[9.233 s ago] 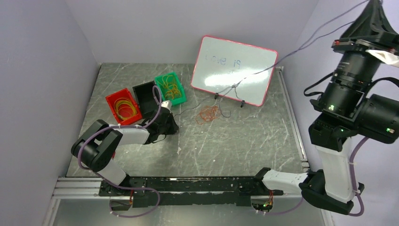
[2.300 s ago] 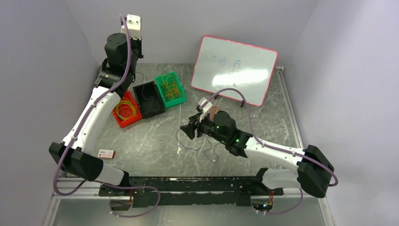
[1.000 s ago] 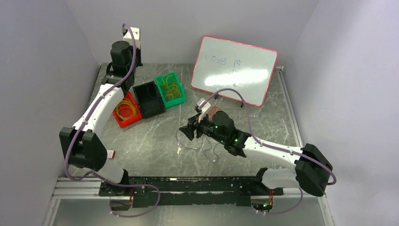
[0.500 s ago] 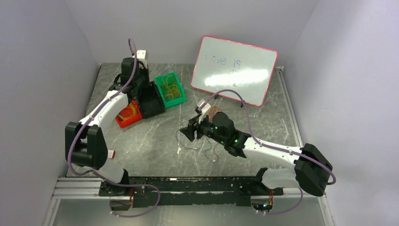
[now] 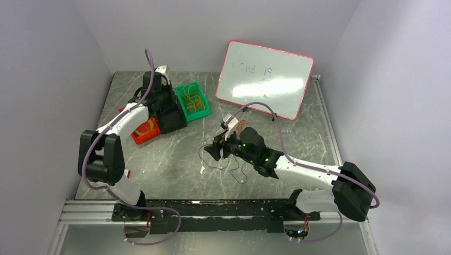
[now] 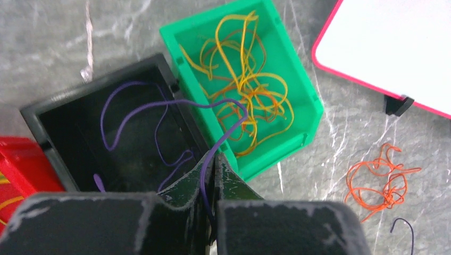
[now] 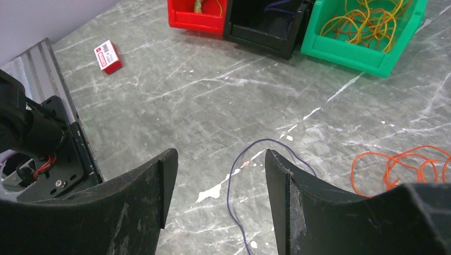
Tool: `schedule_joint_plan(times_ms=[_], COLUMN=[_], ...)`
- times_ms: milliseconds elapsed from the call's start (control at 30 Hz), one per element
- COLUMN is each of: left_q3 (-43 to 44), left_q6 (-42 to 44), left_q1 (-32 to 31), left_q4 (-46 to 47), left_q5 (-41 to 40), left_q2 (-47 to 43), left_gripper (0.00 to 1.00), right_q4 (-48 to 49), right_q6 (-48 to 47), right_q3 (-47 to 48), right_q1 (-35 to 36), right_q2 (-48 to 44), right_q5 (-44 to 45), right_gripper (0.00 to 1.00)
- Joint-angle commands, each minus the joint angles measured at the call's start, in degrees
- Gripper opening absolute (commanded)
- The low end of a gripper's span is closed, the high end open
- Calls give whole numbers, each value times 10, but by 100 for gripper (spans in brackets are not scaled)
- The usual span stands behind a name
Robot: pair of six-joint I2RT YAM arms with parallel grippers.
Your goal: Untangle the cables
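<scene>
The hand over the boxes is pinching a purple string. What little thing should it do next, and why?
Probably shift a little over the black bin before letting go. The left gripper is shut on the purple cable, and one loop of it hangs over the corner of the green bin, which holds yellow and orange cables. More purple already lies in the black bin.

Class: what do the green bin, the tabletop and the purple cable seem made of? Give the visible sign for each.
Green bin: likely moulded plastic, with uniform colour and a faint sheen.
Tabletop: grey stone-look surface with white veins, possibly laminate, semi-gloss.
Purple cable: thin flexible strand, probably plastic-coated wire, since it holds smooth curves.
</scene>
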Motion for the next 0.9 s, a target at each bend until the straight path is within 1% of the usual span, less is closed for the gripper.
schedule_joint_plan(times_ms=[0, 133, 267, 433, 667, 733, 867], left_q3=[-34, -55, -61, -74, -56, -50, -34], left_q6=[-73, -98, -116, -148, -148, -145, -143], left_q1=[6, 12, 40, 72, 78, 78, 78], left_q4=[11, 37, 79, 115, 117, 111, 103], left_q5=[13, 15, 58, 69, 88, 90, 98], left_q2=[-6, -8, 14, 29, 68, 78, 103], left_gripper=[7, 7, 7, 7, 8, 10, 19], right_q4=[2, 2, 2, -1, -3, -3, -1], right_q6=[4, 4, 4, 6, 4, 5, 6], right_q3=[-7, -6, -10, -14, -14, -13, -15], right_q1=[2, 3, 2, 2, 2, 2, 3], right_q2=[-4, -1, -2, -10, -8, -7, -6], right_q5=[4, 0, 0, 8, 7, 7, 6], right_gripper=[65, 65, 65, 65, 65, 65, 65])
